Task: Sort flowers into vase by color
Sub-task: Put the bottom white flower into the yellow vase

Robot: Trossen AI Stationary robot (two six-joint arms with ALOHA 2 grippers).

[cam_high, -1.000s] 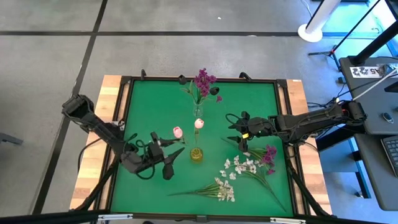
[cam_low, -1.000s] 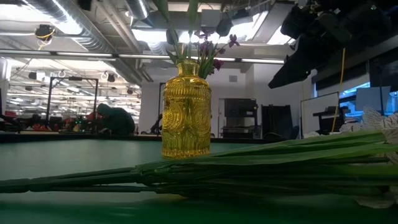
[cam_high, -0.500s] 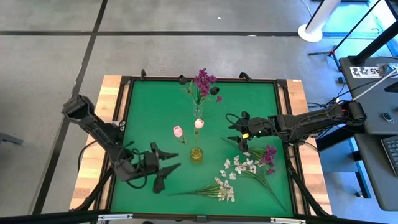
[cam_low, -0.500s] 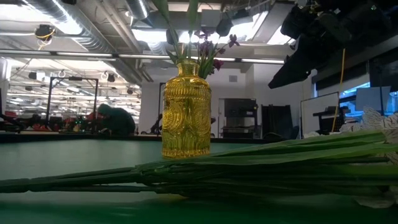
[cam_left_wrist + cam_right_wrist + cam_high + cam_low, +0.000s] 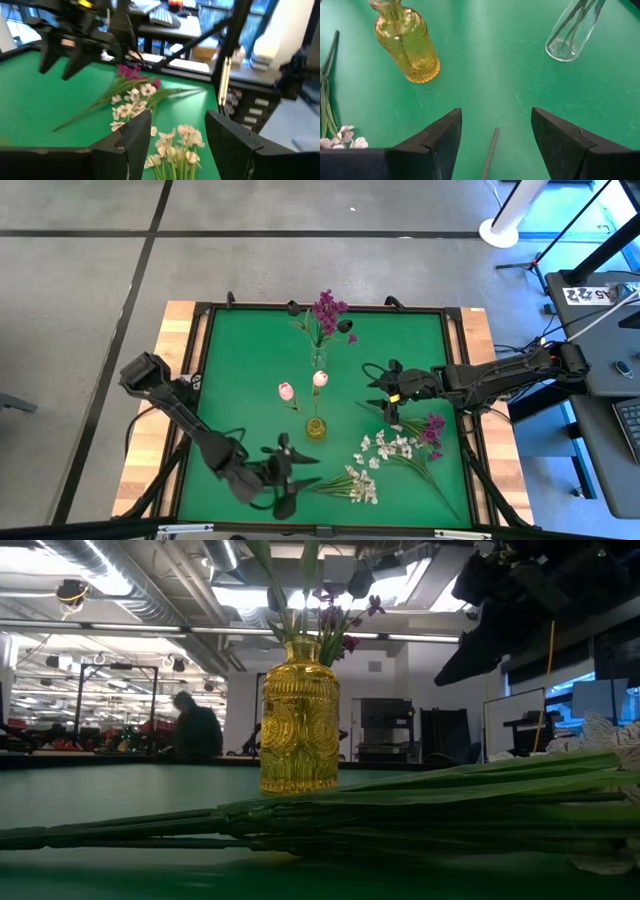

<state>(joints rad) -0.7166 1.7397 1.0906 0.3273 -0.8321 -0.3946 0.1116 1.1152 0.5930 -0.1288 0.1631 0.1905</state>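
A yellow vase [image 5: 316, 429] mid-table holds two pink tulips [image 5: 287, 391]. Behind it, a clear vase [image 5: 318, 359] holds magenta flowers [image 5: 327, 310]. One spray of white flowers [image 5: 358, 486] lies on the mat near the front edge. A second white spray [image 5: 388, 448] and a magenta flower [image 5: 432, 429] lie to its right. My left gripper [image 5: 300, 478] is open over the near spray's stem end. Its blossoms [image 5: 176, 146] show ahead between the fingers, untouched. My right gripper [image 5: 376, 392] hangs open right of the yellow vase [image 5: 408, 46], holding nothing.
The green mat has a raised dark frame [image 5: 190, 380] with wooden table edges beyond it. A loose stem [image 5: 490, 152] lies below my right gripper. In the low view, long green stems [image 5: 400, 805] lie in front of the yellow vase [image 5: 300, 720]. A person [image 5: 195, 730] moves far behind the table.
My left gripper has swung away from the pink tulips, toward the table's near edge and rightward, to the stem end of the near white spray. It has turned as it went and stayed open. The flowers and vases have kept still.
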